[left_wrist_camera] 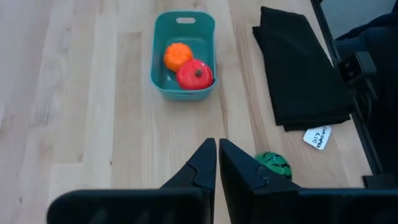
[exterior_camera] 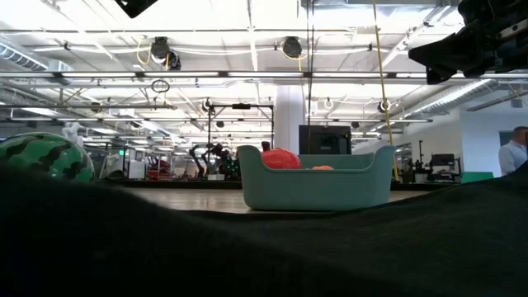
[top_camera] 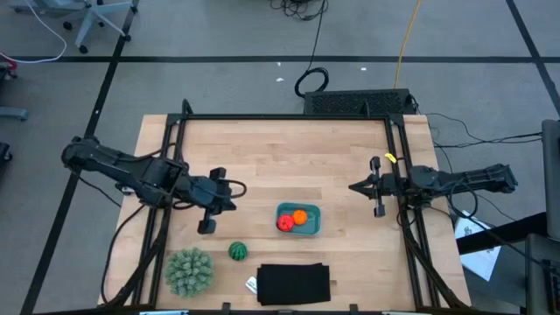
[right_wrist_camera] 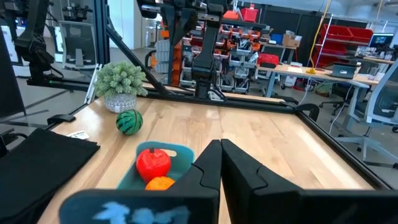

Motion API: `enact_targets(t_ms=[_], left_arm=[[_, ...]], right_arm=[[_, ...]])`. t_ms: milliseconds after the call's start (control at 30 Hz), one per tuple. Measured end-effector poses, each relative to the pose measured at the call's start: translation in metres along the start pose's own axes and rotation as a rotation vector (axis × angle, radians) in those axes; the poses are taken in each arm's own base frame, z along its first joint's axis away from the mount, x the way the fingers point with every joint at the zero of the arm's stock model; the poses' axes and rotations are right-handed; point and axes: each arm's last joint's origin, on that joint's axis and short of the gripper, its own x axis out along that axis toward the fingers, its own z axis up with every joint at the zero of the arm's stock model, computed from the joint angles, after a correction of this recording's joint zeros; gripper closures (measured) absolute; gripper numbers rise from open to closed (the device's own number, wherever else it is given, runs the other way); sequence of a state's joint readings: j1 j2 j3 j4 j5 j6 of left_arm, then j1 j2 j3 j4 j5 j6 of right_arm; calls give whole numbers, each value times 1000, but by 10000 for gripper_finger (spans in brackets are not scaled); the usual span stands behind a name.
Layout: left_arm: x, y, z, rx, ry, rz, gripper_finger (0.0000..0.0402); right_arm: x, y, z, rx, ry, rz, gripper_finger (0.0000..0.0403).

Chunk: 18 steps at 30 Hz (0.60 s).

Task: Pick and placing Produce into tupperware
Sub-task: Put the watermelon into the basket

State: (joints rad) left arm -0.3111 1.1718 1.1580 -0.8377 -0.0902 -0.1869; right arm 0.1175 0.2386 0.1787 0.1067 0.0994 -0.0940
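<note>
The teal tupperware [top_camera: 298,219] sits on the table near its middle, holding the red fruit [top_camera: 285,224] and the orange ball [top_camera: 300,216]; both also show in the left wrist view, red fruit [left_wrist_camera: 194,74], orange ball [left_wrist_camera: 178,55]. The dark green striped ball [top_camera: 238,252] rests on the wood toward the near edge, to the left of the tupperware. My left gripper [top_camera: 233,195] hovers left of the tupperware, fingers shut [left_wrist_camera: 217,163], empty. My right gripper [top_camera: 354,188] hangs right of the tupperware, shut [right_wrist_camera: 221,163], empty.
A large pale green potted plant [top_camera: 189,271] sits at the near left. A flat black cloth [top_camera: 294,284] lies at the near edge with a small white label [top_camera: 252,285] beside it. Bare wood stretches along the far half of the table. Black frame rails run along both sides.
</note>
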Motion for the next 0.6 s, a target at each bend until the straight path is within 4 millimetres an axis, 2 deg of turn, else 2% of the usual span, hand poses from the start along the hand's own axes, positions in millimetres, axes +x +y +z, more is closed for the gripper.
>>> enact_targets(t_ms=[167, 367, 600], left_arm=[[0, 0, -1, -37, 8, -16, 380], [9, -4, 0, -99, 49, -61, 380], [29, -15, -1, -165, 135, -93, 380]], right_arm=[[0, 0, -1, -2, 7, 1, 403], [0, 0, -1, -6, 7, 1, 403], [0, 0, -1, -8, 7, 0, 403]])
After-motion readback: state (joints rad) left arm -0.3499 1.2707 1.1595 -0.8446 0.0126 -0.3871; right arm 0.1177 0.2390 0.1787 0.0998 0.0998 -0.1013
